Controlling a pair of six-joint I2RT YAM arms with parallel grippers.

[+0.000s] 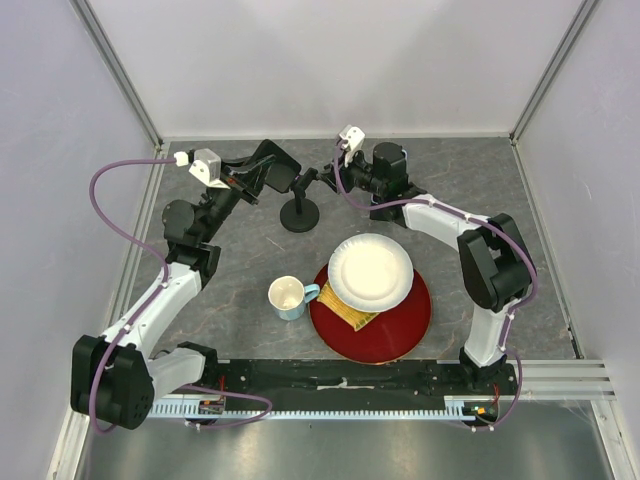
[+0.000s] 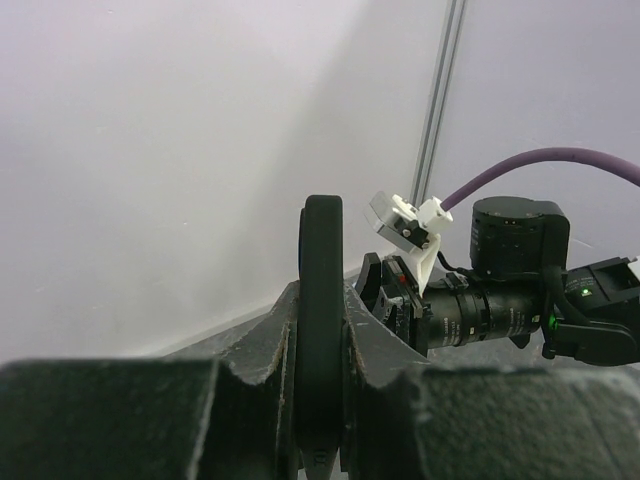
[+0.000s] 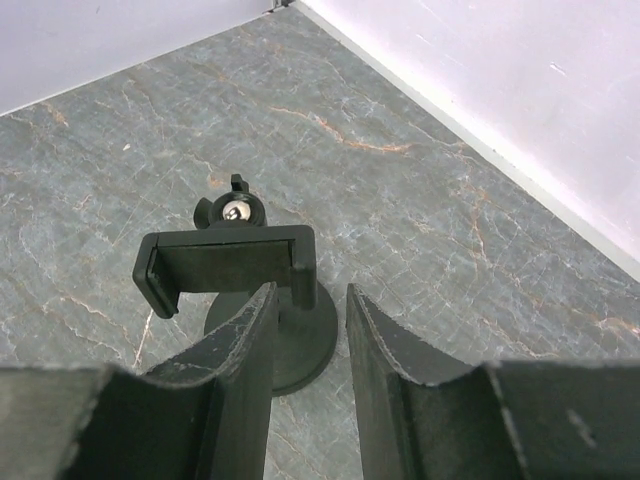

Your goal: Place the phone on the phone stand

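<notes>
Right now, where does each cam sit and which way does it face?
Top external: above and behind the bases, facing down at the table; left arm and right arm show whole.
Left wrist: on the left arm, facing level across at the right arm; left pincer shut on the phone, edge-on.
Right wrist: on the right arm, facing down at the phone stand; right pincer open in the foreground.
Shared: top and right wrist both show the phone stand; top and left wrist, the phone.
</notes>
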